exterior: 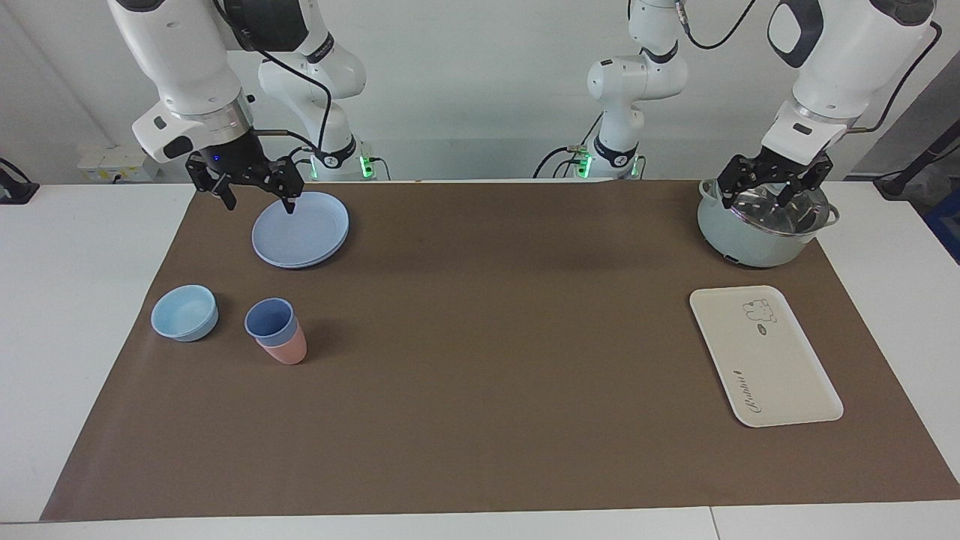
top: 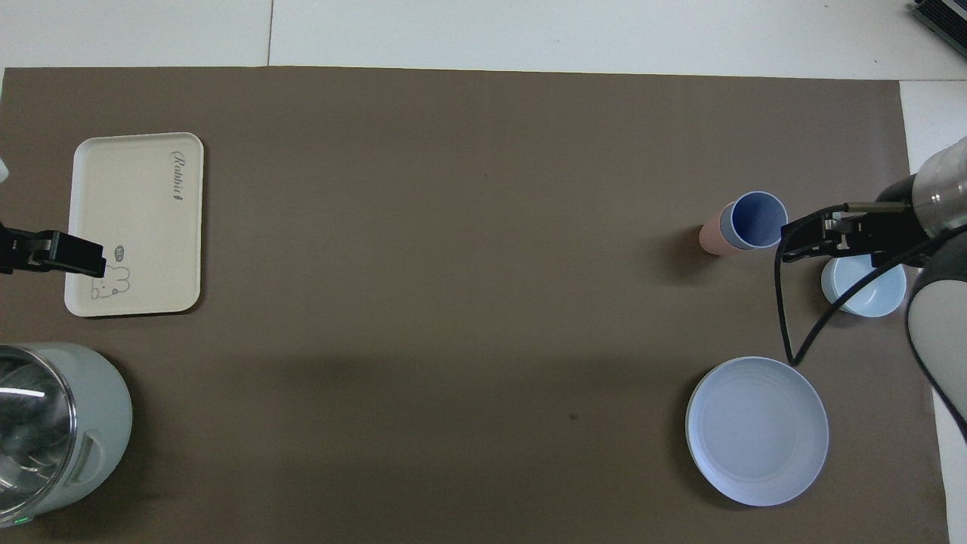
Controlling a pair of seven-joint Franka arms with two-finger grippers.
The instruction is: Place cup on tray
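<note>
I am at the very start: the blue cup (exterior: 270, 319) sits inside a pink cup (exterior: 289, 349) on the brown mat (exterior: 480, 337), not yet picked up. My right claw (exterior: 255, 196), its fingers spread wide and holding nothing, hangs near the blue bowl (exterior: 301, 229), with the cup low and close by. My left claw (exterior: 772, 191), also spread, waits over the tray, and the pot sits near it. Next I think I must drop the right claw around the blue cup's rim and lift it out without dragging the pink one along.
</note>
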